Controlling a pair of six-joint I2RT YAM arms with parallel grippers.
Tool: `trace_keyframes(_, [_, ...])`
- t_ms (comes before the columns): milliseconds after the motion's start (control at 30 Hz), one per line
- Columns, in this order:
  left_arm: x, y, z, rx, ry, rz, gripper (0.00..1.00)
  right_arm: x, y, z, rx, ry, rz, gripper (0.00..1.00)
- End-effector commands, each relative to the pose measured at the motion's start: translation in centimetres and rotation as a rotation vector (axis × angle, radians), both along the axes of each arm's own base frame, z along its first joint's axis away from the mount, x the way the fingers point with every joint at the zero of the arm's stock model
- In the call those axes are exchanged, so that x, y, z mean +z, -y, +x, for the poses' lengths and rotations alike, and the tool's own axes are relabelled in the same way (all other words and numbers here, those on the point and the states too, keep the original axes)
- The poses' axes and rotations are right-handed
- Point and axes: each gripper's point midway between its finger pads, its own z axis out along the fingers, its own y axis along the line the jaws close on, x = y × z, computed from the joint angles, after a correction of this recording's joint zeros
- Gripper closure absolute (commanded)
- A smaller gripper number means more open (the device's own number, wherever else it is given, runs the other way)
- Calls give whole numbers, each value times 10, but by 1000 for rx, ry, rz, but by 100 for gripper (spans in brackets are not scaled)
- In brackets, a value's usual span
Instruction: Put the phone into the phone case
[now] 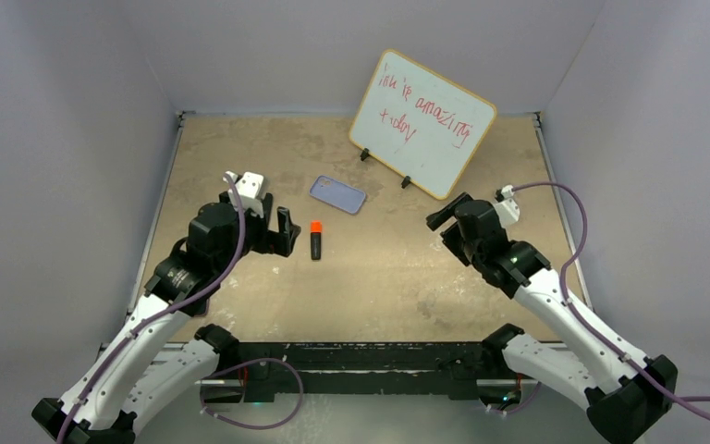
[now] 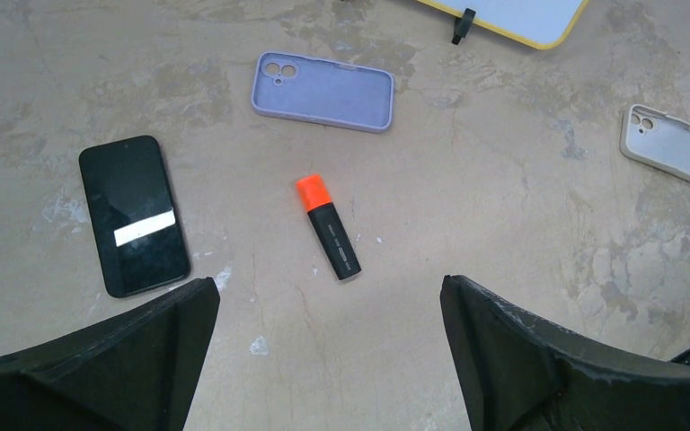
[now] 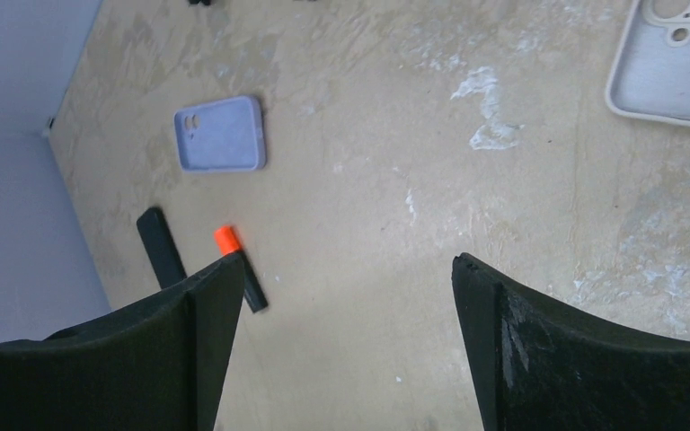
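The top view looks down from above and behind the arms over the whole surface (image 1: 388, 277). Wrist views look down closer, past the left claw (image 2: 328, 283) and right claw (image 3: 346, 260); all 3 share the phone case (image 1: 337, 194) and marker (image 1: 316, 242).

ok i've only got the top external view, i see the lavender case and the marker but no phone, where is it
observer: the phone lies flat, screen up, beside the marker; the left arm covers it in your view.
operator: anything else hidden
observer: a white case lies flat beneath the right gripper.
operator: grippers holding anything
observer: no, the left gripper and the right gripper are both open and empty.
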Motion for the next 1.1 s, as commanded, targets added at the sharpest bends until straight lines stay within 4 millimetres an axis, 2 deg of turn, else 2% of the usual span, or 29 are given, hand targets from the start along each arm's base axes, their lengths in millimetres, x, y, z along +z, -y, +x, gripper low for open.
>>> trace_keyframes(0, [-3, 2, 2, -18, 8, 15, 0, -20, 31, 6, -206, -47, -66, 28])
trace_keyframes(200, [-12, 0, 1, -13, -20, 35, 1, -50, 68, 16, -386, -173, -55, 48])
trace_keyframes(367, [-12, 1, 0, -13, -19, 26, 1, -82, 107, 11, -579, -298, -18, 52])
trace_keyframes(500, [-11, -1, 1, -5, -13, 28, 1, -113, 119, 0, -685, -423, 74, 61])
trace_keyframes(567, [-11, 0, 1, -7, -13, 29, 1, -123, 121, -1, -685, -463, 83, 66])
trace_keyframes(633, [-11, 0, 2, -10, -15, 29, 1, -129, 125, 1, -664, -482, 56, 67])
trace_keyframes(800, [-13, 2, 2, -21, -20, 28, 2, -135, 130, -10, -673, -553, 3, 68])
trace_keyframes(900, [-12, 3, 2, -21, -17, 28, 2, -134, 130, -6, -633, -540, -18, 64])
trace_keyframes(1067, [-12, 3, 2, -22, -18, 28, 2, -132, 136, -19, -638, -574, -67, 61])
